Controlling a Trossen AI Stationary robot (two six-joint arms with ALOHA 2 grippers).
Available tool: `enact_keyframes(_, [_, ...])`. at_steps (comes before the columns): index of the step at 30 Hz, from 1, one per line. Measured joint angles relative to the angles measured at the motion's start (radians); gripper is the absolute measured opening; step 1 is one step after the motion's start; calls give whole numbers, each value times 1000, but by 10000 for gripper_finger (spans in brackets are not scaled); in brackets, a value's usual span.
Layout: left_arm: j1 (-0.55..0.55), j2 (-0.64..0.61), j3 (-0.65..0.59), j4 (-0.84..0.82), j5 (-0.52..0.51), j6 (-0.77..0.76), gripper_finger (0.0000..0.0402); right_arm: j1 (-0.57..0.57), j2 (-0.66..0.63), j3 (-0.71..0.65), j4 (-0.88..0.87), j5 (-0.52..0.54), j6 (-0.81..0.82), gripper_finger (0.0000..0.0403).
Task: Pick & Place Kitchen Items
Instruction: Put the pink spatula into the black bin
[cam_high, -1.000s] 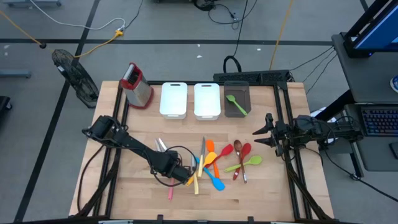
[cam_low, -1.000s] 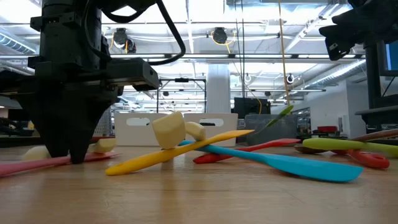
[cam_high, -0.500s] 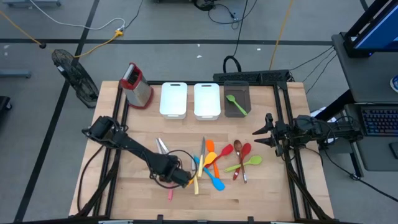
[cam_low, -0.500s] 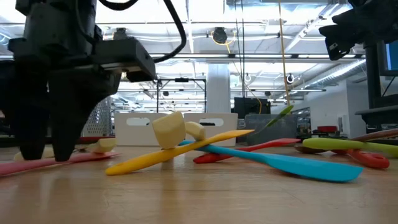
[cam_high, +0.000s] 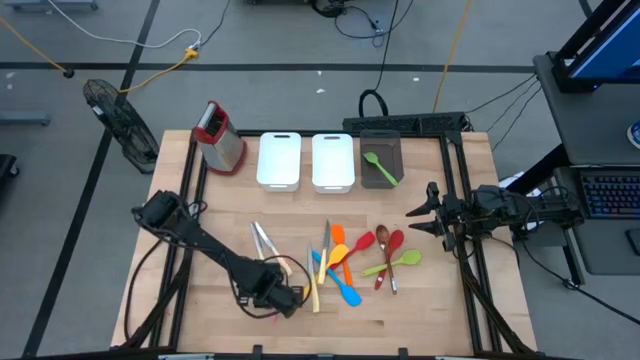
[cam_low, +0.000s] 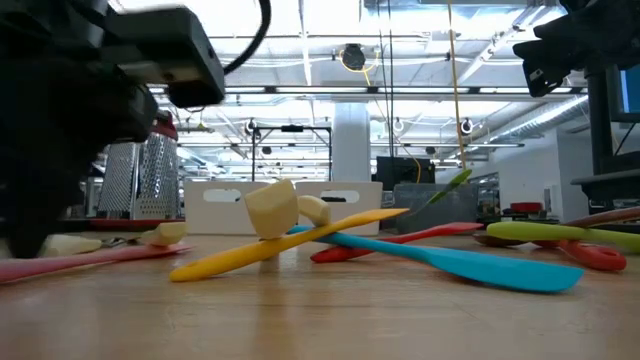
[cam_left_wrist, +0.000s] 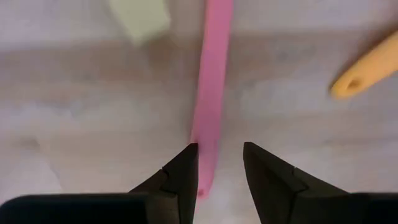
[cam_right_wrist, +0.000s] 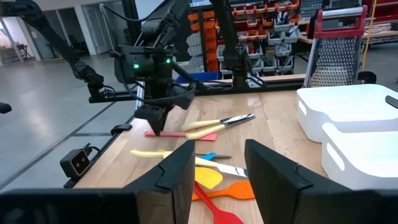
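Stretching across a wooden table (cam_high: 200, 300), the robot's left arm reaches toward the near edge, where its left gripper (cam_left_wrist: 219, 163) hangs low over the end of a pink spatula (cam_left_wrist: 211, 93); the fingers stand apart on either side of the handle tip, nothing clenched between them. The pink spatula lies flat on the wood, and the high view shows only a sliver of it under the arm. Off at the table's right edge, the right arm waits, its right gripper (cam_right_wrist: 217, 165) parted and empty, facing the pile from well apart.

Along the far side stand two white bins (cam_high: 279, 160) side by side, a dark bin (cam_high: 381, 150) just right of them holding a green spoon (cam_high: 378, 166), and a red-topped box grater (cam_high: 222, 138) at the far left corner.

Between the two arms lies the cluster of kitchen items: a yellow spatula (cam_low: 290, 243) propped across a blue spatula (cam_low: 470, 262), an orange spatula (cam_high: 338, 250) beside them, red spoons (cam_high: 392, 248) and a second green spoon (cam_high: 395, 262) toward the right. Two knives with pale yellow handles (cam_high: 263, 238) rest just beyond the left gripper.
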Motion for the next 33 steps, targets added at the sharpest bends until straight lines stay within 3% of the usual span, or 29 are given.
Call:
enact_keyframes(3, [-21, -1, 0, 6, 37, -21, 134, 0, 0, 0, 0, 2, 1, 132])
enact_keyframes(19, [-59, 64, 6, 99, 6, -66, 134, 0, 0, 0, 0, 3, 3, 132])
enact_keyframes(27, [-60, 68, 7, 6, -6, -40, 133, 0, 0, 0, 0, 3, 3, 132])
enact_keyframes(33, [-53, 97, -11, 25, -6, -28, 76, 0, 0, 0, 0, 3, 4, 132])
